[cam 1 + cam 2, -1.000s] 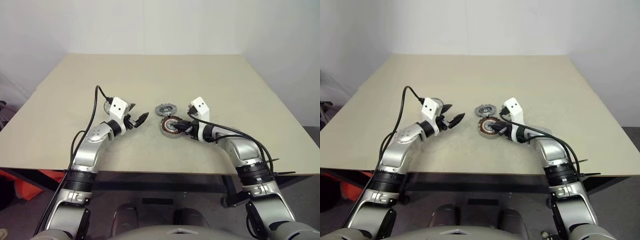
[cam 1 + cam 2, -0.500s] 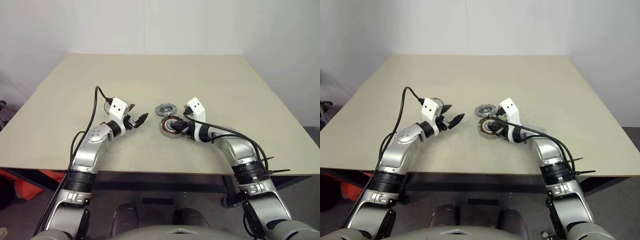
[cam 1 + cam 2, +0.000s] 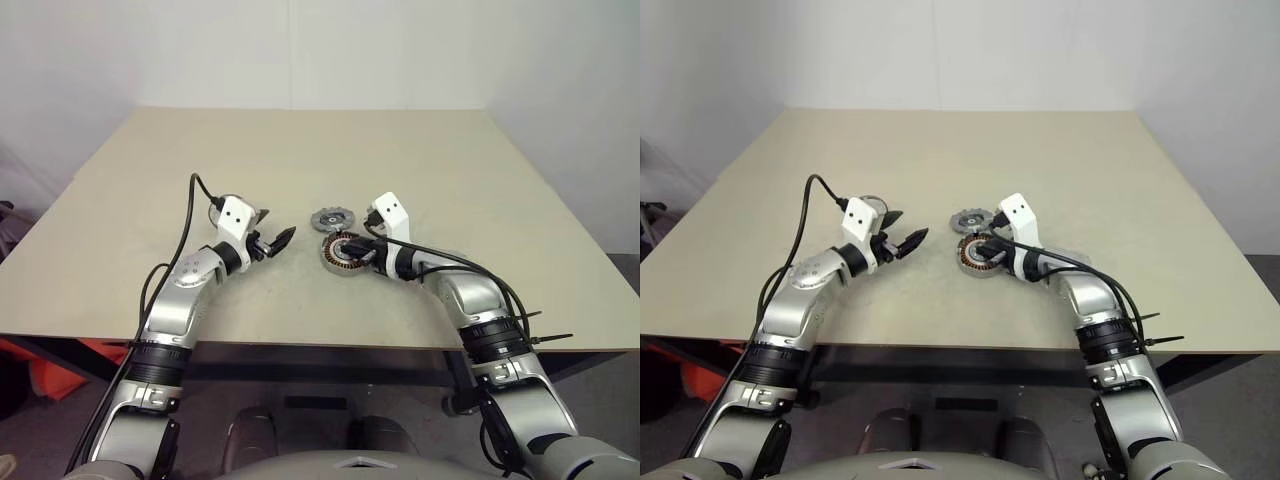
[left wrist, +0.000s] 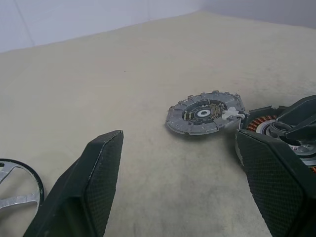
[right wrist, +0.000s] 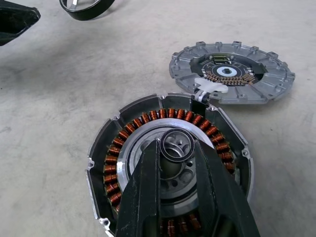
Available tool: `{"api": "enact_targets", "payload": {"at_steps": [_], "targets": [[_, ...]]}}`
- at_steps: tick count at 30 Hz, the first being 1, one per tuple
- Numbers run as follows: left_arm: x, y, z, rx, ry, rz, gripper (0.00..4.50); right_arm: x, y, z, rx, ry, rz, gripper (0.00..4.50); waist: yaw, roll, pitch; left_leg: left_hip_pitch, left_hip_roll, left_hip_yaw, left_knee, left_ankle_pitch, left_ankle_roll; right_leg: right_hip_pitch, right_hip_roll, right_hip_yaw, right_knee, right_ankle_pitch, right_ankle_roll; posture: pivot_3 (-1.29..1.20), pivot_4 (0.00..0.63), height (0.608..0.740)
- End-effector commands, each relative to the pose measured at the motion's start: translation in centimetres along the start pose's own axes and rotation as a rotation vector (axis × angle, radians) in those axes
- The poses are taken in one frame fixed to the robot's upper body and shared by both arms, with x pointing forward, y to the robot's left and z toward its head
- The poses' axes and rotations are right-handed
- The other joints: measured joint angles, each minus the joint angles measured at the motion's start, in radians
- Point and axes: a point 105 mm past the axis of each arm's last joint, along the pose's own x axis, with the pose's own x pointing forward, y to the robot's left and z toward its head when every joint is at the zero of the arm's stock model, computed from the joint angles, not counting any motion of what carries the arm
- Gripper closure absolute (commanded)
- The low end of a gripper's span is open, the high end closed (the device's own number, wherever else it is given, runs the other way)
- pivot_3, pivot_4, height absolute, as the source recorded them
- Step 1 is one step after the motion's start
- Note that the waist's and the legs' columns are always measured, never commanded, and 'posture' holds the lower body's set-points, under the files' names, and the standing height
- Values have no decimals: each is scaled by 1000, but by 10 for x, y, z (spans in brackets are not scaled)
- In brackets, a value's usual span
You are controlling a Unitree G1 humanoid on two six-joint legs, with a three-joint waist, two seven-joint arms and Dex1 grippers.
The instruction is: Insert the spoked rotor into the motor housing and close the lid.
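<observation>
The motor housing [image 5: 168, 168], a silver shell ringed with copper windings, lies at the table's middle [image 3: 340, 253]. My right gripper [image 5: 176, 148] reaches into it from the right and is shut on a small metal ring at its centre hub. The lid [image 5: 232, 74], a grey notched disc, lies flat just beyond the housing, joined to it by a small white connector. The spoked rotor [image 4: 19, 200], a black ring with silver spokes, rests on the table behind my left wrist [image 3: 871, 202]. My left gripper [image 4: 177, 143] hovers to the left of the housing, open and empty, pointing toward the lid.
The beige table [image 3: 300, 150] stretches wide on all sides, with its front edge close to my arms. A black cable [image 3: 190, 230] loops along the left forearm. White walls stand behind the table.
My right forearm and elbow have swung slightly inward while the gripper stays at the housing's hub. The left arm has kept still.
</observation>
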Motion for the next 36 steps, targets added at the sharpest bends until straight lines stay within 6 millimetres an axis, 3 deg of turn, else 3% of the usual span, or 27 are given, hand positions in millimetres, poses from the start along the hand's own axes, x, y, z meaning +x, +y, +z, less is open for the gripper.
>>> {"api": "enact_targets", "payload": {"at_steps": [1,23,30,36], "targets": [[0,3,16,36,-51,8,666,-8,-5,13,-26,-39,-14,3843,0,0,0,0,0,0,0,0,0,0,0,0,0,0,0,0,0,740],[0,2,11,33,-35,7,666,-5,11,9,-23,-18,48,3843,0,0,0,0,0,0,0,0,0,0,0,0,0,0,0,0,0,740],[-1,3,10,33,-33,10,666,-6,9,14,-52,-40,25,1443,0,0,0,0,0,0,0,0,0,0,0,0,0,0,0,0,0,740],[0,2,8,30,-28,7,666,-9,7,19,-47,-57,23,1443,1,0,0,0,0,0,0,0,0,0,0,0,0,0,0,0,0,740]]}}
